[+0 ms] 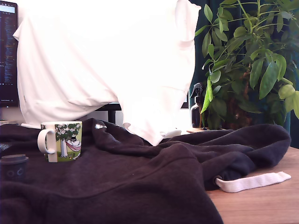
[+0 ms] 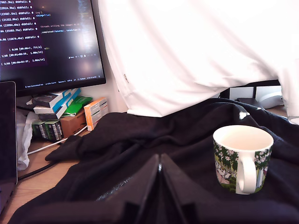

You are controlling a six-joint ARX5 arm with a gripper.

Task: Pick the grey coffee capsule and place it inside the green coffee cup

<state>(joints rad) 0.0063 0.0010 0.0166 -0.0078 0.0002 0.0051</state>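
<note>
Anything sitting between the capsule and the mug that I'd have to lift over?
Nothing visible does. In the exterior view the grey coffee capsule stands just left of the green coffee cup, with only dark cloth between them. The cup looks empty inside.

White sheet [image 1: 93,60]; monitor [image 2: 46,42]; houseplant [image 1: 247,60]

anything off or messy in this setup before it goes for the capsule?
Yes. The mug and the capsule stand on a rumpled dark sweatshirt, not a flat table, so footing looks soft. Both look upright. A white cloth hangs over the backdrop. No spill or damage shows.
</note>
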